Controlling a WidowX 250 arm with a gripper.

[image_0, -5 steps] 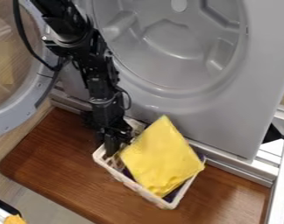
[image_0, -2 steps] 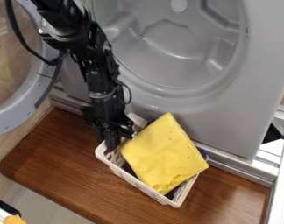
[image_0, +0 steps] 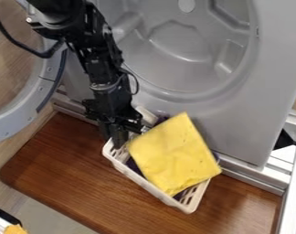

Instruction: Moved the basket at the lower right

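Shifted slightly up and rightward, the basket [image_0: 148, 186] is lifted off the counter [image_0: 71, 178], my claw [image_0: 120, 138] clenched at its left end, the move seemingly underway and next calling for easing it lower right.

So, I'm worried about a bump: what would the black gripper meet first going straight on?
Probably the white plastic basket right below the gripper; whether its floor or wall is unclear.

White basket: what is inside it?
A yellow cloth lies in the basket, with dark purple material showing at the cloth's edges; whatever lies beneath the cloth is covered.
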